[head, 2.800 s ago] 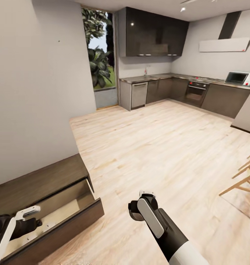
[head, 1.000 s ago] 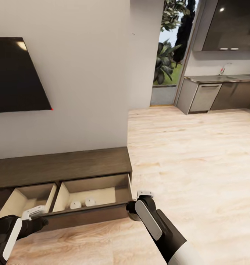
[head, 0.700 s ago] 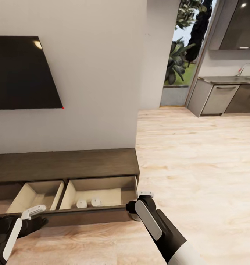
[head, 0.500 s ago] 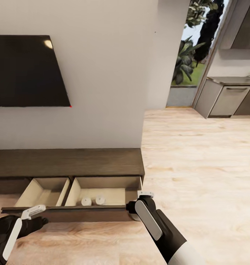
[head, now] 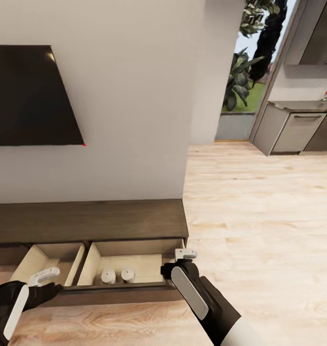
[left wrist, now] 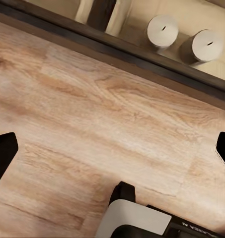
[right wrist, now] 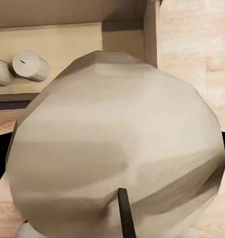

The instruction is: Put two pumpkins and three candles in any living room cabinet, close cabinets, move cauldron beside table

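The low dark brown cabinet (head: 86, 221) stands against the wall with two beige-lined drawers pulled out. In the right-hand drawer (head: 149, 264) two off-white candles (head: 108, 275) (left wrist: 162, 29) (right wrist: 30, 64) stand side by side. My right gripper (head: 179, 263) (right wrist: 112, 148) hovers at that drawer's right front corner, shut on another off-white candle (right wrist: 117, 148), which looms large in the right wrist view. My left gripper (head: 45, 283) (left wrist: 112, 153) is open and empty above the floor, just in front of the left-hand drawer (head: 48, 257).
A black TV (head: 29, 96) hangs on the wall above the cabinet. The wall's corner (head: 192, 120) ends beside the cabinet's right end. Pale wood floor (head: 259, 230) stretches right toward the grey kitchen units (head: 293, 132) and a glass door with plants (head: 240, 77).
The view swung left from the kitchen to face the cabinet, then settled closer. My right gripper with the off-white candle now sits at the right drawer's corner.
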Motion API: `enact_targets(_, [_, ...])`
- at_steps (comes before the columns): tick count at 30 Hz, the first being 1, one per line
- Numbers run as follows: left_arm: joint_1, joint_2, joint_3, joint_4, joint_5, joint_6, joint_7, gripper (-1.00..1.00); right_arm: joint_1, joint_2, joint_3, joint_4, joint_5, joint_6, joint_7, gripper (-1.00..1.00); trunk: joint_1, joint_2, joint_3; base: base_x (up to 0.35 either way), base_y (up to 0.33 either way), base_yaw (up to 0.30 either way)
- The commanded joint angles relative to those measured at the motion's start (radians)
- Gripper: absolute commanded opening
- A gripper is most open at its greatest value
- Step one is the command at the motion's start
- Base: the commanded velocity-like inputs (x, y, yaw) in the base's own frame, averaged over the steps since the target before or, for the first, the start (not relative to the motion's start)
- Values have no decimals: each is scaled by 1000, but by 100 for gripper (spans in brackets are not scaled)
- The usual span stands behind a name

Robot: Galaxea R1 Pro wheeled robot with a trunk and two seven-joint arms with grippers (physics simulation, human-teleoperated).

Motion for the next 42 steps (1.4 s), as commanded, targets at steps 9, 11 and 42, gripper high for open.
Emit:
enact_targets(9, [0, 1, 0, 1, 1, 0, 0, 100, 0, 1, 3, 1, -3, -5, -1, -100, 0, 0, 0, 24, 152, -16])
enact_targets(11, [0, 0, 0, 1, 1, 0, 0, 100, 0, 0, 3, 1, -3, -5, -1, -100, 0, 0, 0, 10, 142, 0])
enact_targets(42, [0, 0, 1, 4, 1, 0, -1, 100, 0, 3, 31, 0, -3, -6, -1, -100, 0, 0, -1, 173, 120, 5])
